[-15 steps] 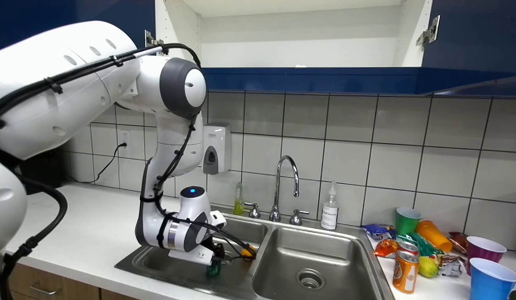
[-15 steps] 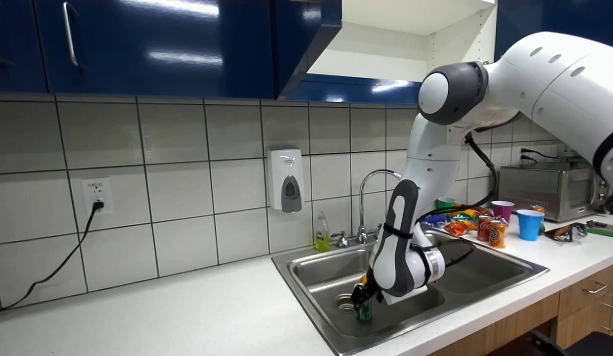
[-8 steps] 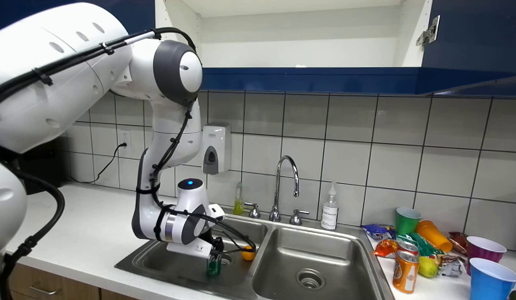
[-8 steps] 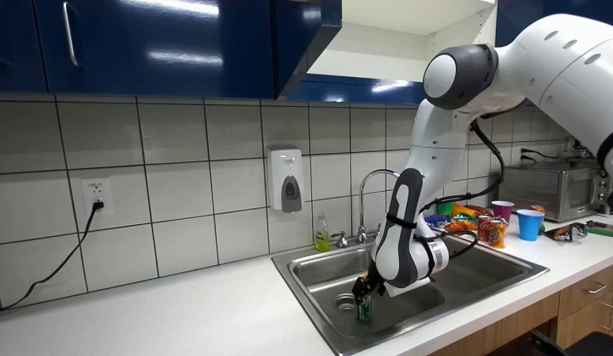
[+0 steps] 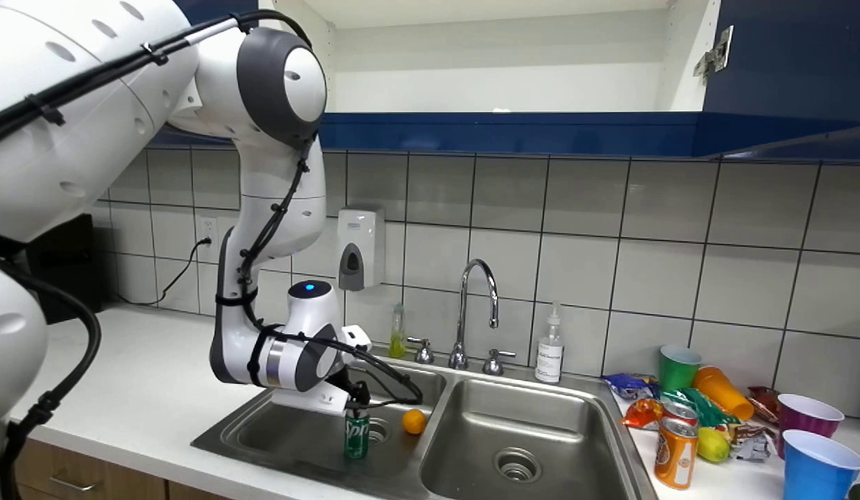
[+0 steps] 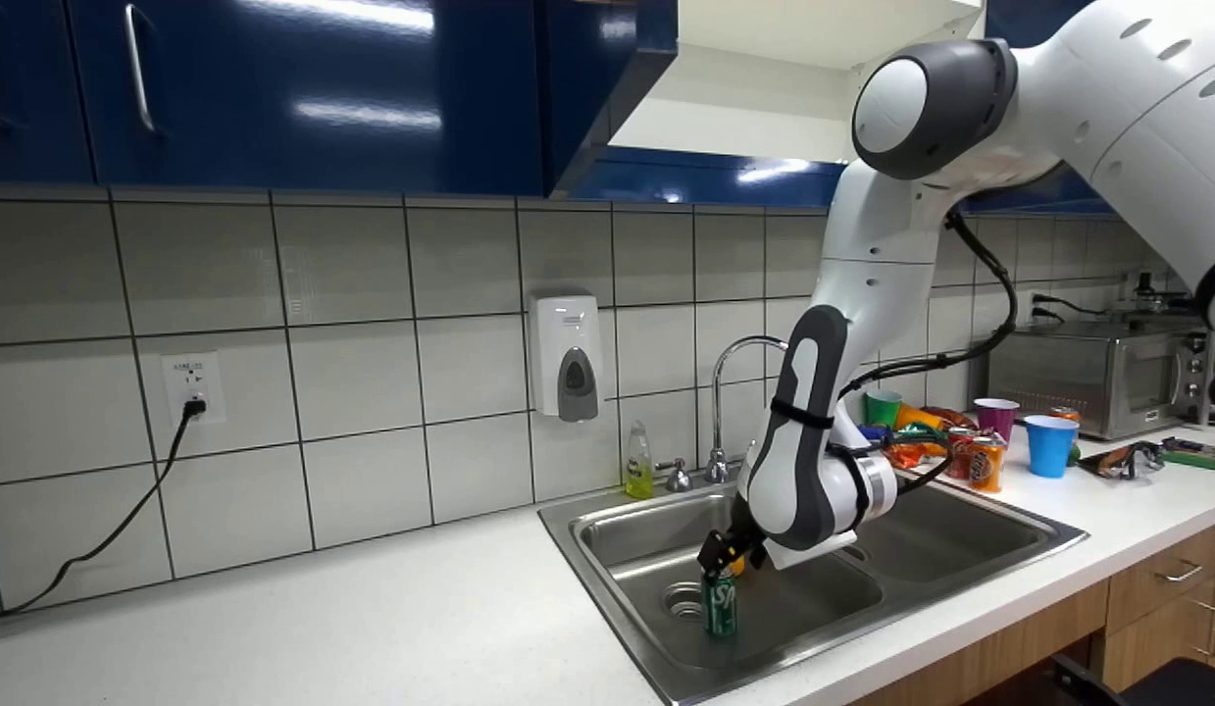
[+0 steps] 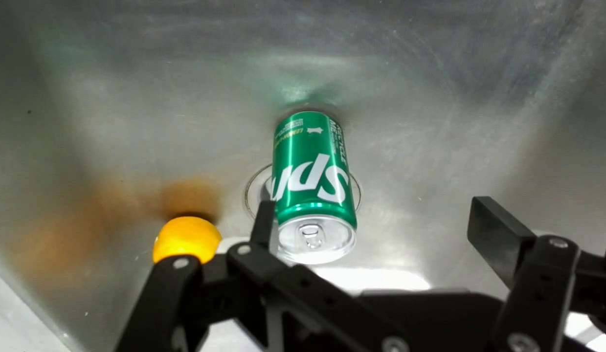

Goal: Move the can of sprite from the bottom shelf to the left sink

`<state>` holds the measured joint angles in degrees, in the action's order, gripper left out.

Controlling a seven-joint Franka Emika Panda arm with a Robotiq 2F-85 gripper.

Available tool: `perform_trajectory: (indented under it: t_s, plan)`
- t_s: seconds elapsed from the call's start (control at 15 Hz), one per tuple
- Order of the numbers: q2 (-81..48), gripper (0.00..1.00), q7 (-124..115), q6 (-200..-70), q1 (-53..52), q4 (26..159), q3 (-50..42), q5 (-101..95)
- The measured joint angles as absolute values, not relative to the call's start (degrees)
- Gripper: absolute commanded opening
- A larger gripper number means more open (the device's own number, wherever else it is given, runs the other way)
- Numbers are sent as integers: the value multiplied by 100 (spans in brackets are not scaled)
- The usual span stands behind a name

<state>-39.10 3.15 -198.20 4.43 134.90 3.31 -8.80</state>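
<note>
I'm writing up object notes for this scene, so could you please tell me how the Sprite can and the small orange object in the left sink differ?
The Sprite can is green with a silvery top; the orange object is orange where visible. The Sprite can is an upright cylinder, the orange object roundish. The Sprite can bears white lettering; none shows on the orange object. Both rest in the left sink.

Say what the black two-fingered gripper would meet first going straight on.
Likely the green cylindrical metal can; depth is unclear, so the fingers might straddle it, meeting the steel left sink.
</note>
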Motion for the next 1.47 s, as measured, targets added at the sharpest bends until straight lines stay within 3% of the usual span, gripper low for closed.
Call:
perform_trajectory:
  t_s: [0.73, 1.47]
  plan:
    - [-2982, 100, 23, -19409, 442, 14171, 674, -841]
    - [-2241, 100, -140, -18183, 1127, 14240, 1720, -356]
